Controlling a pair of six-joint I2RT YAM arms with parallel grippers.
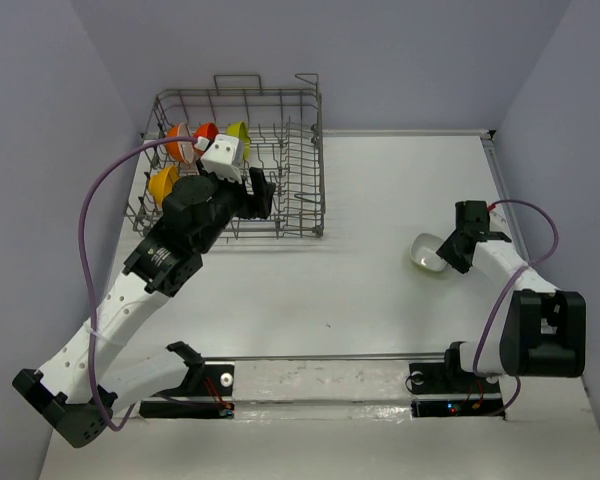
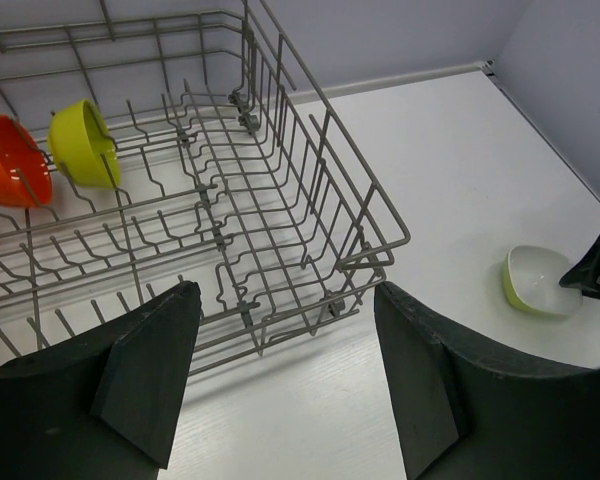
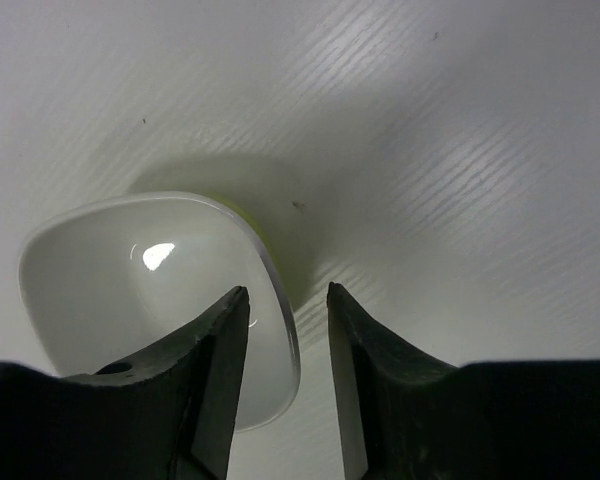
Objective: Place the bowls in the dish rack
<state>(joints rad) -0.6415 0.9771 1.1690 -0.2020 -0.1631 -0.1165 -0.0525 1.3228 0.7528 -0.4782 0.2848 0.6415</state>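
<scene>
Four bowls sit in the dish rack; left hand wide, right hand narrow astride the fifth bowl.

The left arm stretches up to the near edge of the dish rack, the left claw poised there with jaws wide apart. The right arm bends well right of the rack, the right claw lowered, jaws partly apart.

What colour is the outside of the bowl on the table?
Lime green; the bowl shows best in left wrist view.
</scene>
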